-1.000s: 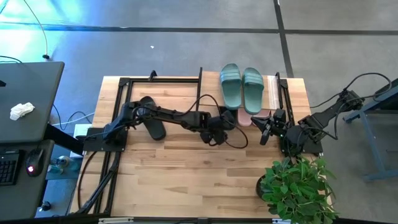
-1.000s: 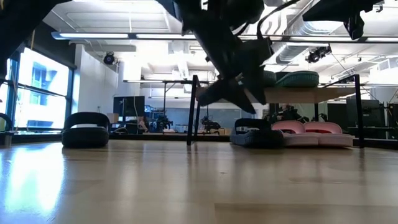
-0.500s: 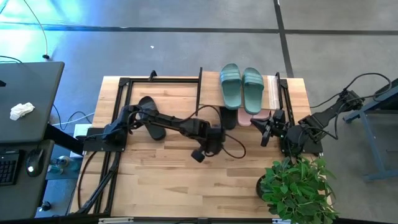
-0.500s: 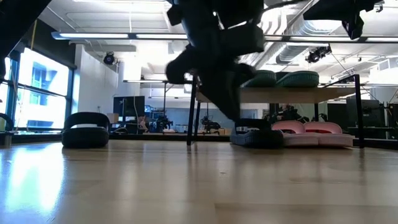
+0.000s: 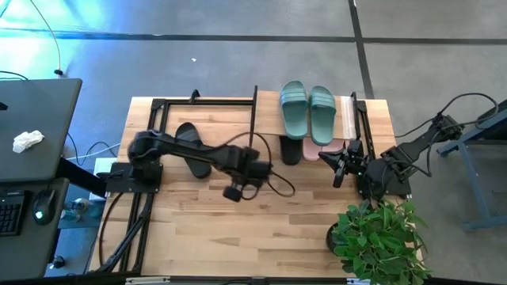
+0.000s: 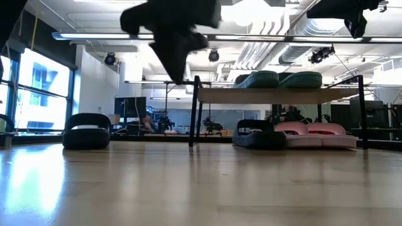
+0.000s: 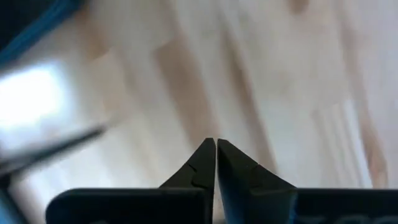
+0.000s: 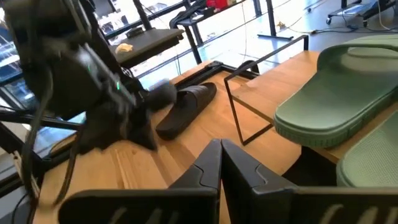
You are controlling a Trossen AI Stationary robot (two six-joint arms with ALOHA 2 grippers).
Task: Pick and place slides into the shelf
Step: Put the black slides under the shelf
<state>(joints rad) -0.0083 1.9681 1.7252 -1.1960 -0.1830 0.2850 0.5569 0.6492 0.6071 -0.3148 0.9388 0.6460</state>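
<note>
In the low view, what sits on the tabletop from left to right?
Lone black slide → shelf post → second black slide under the shelf → pink slides under the shelf → right shelf post.

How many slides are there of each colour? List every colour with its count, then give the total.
Green slides: 2, on the shelf's top board
Pink slides: 2, under the top board
Black slides: 2, one out on the table, one under the top board
Total: 6
</note>
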